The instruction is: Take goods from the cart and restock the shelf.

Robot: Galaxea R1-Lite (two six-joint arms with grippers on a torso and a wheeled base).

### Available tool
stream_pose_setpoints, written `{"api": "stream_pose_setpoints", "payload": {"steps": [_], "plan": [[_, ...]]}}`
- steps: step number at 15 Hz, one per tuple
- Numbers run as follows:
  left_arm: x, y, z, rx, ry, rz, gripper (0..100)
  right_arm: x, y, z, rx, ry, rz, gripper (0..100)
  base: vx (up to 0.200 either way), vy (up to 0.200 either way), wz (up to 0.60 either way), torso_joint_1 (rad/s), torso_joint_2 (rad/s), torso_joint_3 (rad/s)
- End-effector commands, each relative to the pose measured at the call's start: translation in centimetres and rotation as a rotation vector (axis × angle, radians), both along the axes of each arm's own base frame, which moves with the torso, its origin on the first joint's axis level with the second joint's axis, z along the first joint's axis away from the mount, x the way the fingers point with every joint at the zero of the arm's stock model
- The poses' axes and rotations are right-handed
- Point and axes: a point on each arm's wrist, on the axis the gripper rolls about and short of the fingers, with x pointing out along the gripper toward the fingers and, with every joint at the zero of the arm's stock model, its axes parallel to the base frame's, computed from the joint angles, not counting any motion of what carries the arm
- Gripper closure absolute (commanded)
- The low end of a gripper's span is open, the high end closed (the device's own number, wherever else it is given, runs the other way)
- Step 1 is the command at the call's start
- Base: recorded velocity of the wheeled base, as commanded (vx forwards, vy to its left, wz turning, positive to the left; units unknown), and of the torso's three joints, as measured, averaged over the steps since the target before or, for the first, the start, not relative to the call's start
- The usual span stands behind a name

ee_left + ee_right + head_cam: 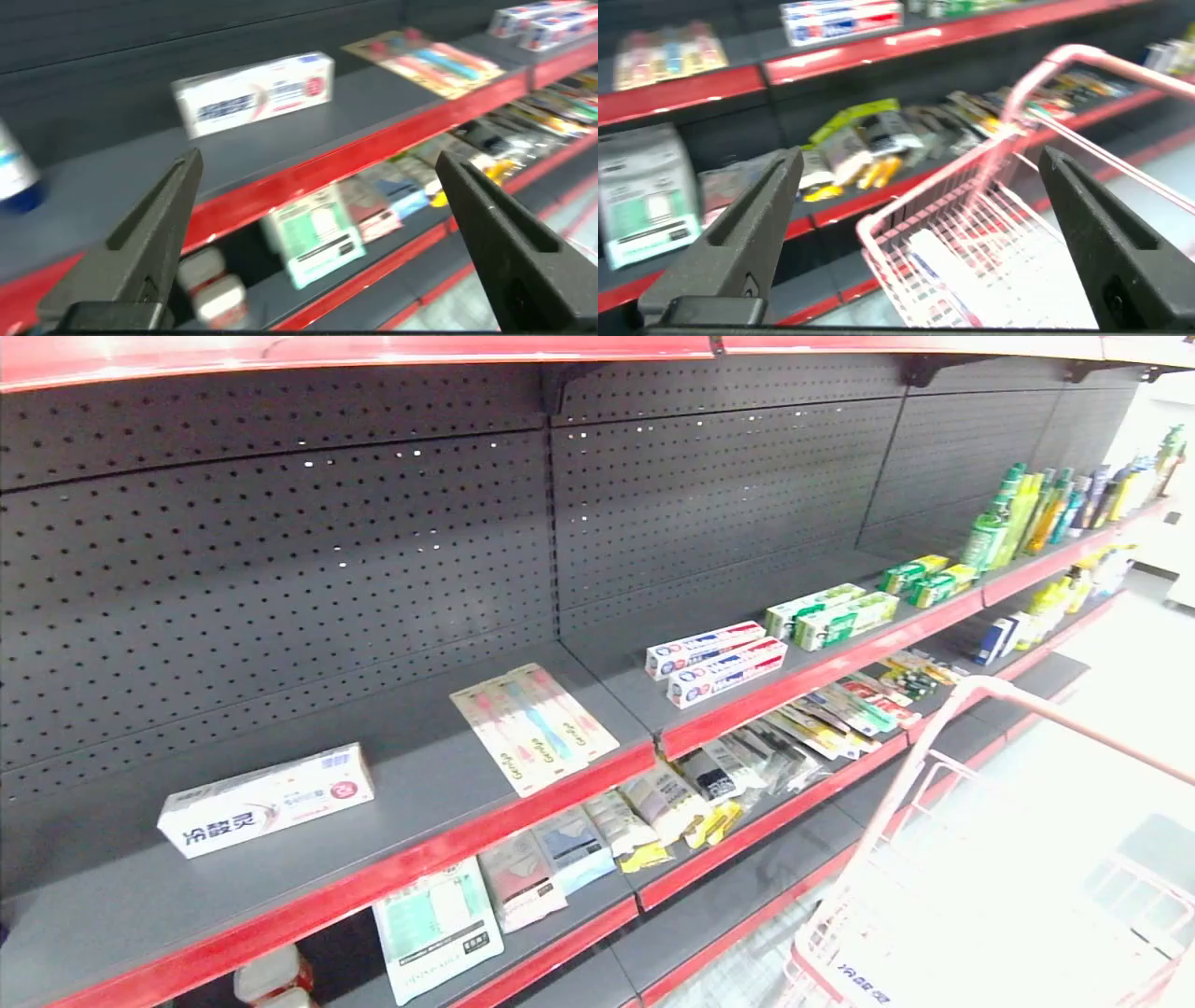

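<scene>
A white toothpaste box (266, 800) lies on the grey shelf (112, 896) at the left; a toothbrush pack (534, 725) lies to its right. The pink wire cart (943, 887) stands at the lower right with a white box (864, 978) in its bottom. My left gripper (318, 233) is open, wide apart, in front of the toothpaste box (254, 91) and the red shelf edge (308, 173), holding nothing. My right gripper (920, 243) is open above the cart (1008, 233), where a white box (938, 266) lies in the basket.
Red-and-white toothpaste boxes (714, 663), green boxes (829, 614) and bottles (1018, 513) fill the shelf farther right. The lower shelf holds packets (569, 845) and toothbrush packs (840, 709). A white carton (434, 929) leans below. Bare shelf lies between the goods.
</scene>
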Motion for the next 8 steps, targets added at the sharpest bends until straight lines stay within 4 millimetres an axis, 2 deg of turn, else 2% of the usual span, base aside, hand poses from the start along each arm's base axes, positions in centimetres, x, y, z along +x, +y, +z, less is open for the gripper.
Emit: {"api": "stream_pose_setpoints", "payload": {"steps": [1,8], "plan": [[0.01,0.00,0.00,0.000,0.001,0.000,0,0.00,0.00,0.00,0.000,0.000,-0.001,0,0.000,0.000,-0.60,0.002,0.00,0.007],[0.01,0.00,0.00,0.001,0.001,0.000,0,0.00,0.00,0.00,0.001,0.000,0.001,0,0.000,0.000,-0.60,0.004,0.00,0.002]]}}
